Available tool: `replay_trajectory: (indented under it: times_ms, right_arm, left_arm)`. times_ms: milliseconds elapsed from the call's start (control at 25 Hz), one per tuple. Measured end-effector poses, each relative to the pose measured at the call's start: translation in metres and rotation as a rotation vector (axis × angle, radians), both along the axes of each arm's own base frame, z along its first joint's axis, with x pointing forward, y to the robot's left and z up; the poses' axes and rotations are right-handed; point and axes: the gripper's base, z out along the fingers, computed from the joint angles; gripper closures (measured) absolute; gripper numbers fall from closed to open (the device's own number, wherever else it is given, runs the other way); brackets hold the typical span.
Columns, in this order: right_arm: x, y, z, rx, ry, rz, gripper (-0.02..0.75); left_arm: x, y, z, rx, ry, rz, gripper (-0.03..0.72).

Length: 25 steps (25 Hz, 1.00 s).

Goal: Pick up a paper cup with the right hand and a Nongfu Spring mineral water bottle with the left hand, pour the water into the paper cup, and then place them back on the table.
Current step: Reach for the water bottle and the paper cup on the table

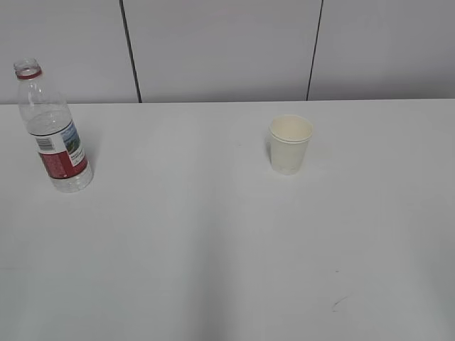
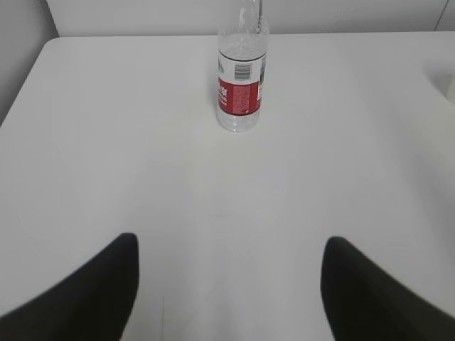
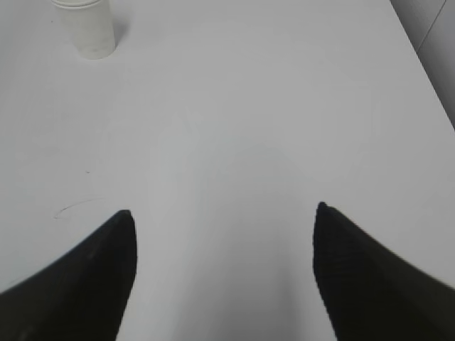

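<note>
The Nongfu Spring mineral water bottle (image 1: 54, 135) stands upright and uncapped at the far left of the white table (image 1: 213, 234); it also shows in the left wrist view (image 2: 240, 85), far ahead of the left hand (image 2: 229, 241). The paper cup (image 1: 290, 144) stands upright right of centre; in the right wrist view the paper cup (image 3: 87, 27) is at the top left, far from the right hand (image 3: 224, 212). Both grippers are open and empty, well up over the near table. Neither arm shows in the exterior view.
A grey panelled wall (image 1: 220, 50) runs behind the table. The table's left edge (image 2: 25, 78) and right edge (image 3: 419, 64) show in the wrist views. Faint dark scuff marks (image 1: 339, 303) lie near the front right.
</note>
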Motion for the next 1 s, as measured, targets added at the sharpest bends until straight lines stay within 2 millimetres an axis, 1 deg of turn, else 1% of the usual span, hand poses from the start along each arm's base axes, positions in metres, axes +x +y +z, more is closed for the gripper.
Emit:
replay_trajectory:
  times_ms: [520,640,720,800,1000]
  right_arm:
    - [0.000,0.000,0.000,0.000,0.000,0.000,0.166]
    - [0.001,0.001,0.013,0.007,-0.056,0.007,0.166]
    - [0.009,0.001,0.028,0.005,-0.123,0.008,0.166]
    - [0.021,0.000,0.039,0.005,-0.174,0.008,0.166]
    - [0.059,-0.004,0.055,-0.003,-0.271,0.004,0.166]
  left_arm:
    - [0.000,0.000,0.000,0.000,0.000,0.000,0.230]
    - [0.000,0.000,0.000,0.000,0.000,0.000,0.231]
    - [0.000,0.000,0.000,0.000,0.000,0.000,0.232]
    - [0.000,0.000,0.000,0.000,0.000,0.000,0.232]
    - [0.000,0.000,0.000,0.000,0.000,0.000,0.232]
